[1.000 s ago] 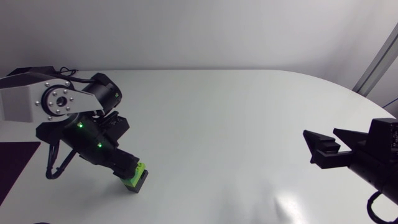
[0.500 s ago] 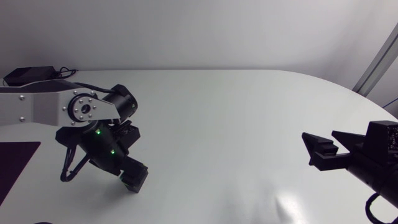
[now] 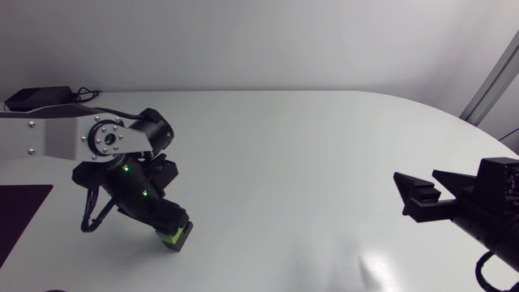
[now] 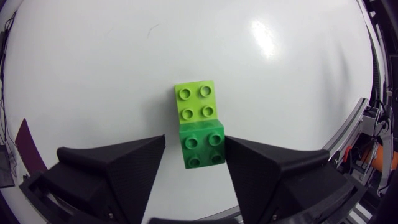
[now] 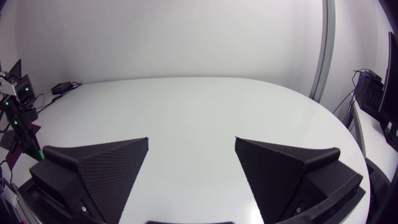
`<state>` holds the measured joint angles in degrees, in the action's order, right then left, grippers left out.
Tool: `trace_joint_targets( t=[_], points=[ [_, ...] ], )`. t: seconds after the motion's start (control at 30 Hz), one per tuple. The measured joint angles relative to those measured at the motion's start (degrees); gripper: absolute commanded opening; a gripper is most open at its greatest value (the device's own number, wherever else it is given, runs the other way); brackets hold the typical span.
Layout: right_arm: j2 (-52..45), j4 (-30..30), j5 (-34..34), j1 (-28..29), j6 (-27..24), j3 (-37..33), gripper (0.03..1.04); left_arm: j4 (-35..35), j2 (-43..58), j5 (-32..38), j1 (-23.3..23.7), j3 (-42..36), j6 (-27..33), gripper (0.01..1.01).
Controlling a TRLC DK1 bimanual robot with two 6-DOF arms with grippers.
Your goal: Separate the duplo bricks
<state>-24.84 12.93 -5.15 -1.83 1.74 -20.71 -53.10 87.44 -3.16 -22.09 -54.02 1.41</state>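
Two duplo bricks lie stacked on the white table: a light green brick and a dark green brick. My left gripper points down over them, with the dark green brick between its fingers. One finger lies against the brick and a thin gap shows at the other, so the gripper is open. In the head view the left gripper is near the table's front left, with a bit of green brick showing at its tip. My right gripper hangs open and empty at the far right, also open in its own view.
A black box with cables sits at the back left corner. A dark purple mat lies at the left edge. Bare white table spreads between the two arms.
My left arm came down a little over the bricks, and its fingers have narrowed around the dark green brick. The right arm has not moved.
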Motion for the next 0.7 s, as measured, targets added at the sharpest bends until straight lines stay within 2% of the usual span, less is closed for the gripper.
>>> trace_joint_targets(
  t=[0.37, 0.53, 0.7],
  points=[
    [0.0, -1.1, 0.0, 0.0, 0.2, 0.0, 1.00, 0.0, -0.4, 0.0, 0.4, 0.1, -1.3, 0.325],
    [0.0, -1.3, 0.0, 0.0, 0.5, 0.3, 1.00, 0.0, -1.0, 0.0, 0.1, 0.2, -1.3, 0.284],
    [0.0, -1.3, 0.0, 0.0, 0.9, 0.3, 1.00, 0.0, -2.7, -0.1, -1.0, 0.6, -0.5, 0.284]
  ],
)
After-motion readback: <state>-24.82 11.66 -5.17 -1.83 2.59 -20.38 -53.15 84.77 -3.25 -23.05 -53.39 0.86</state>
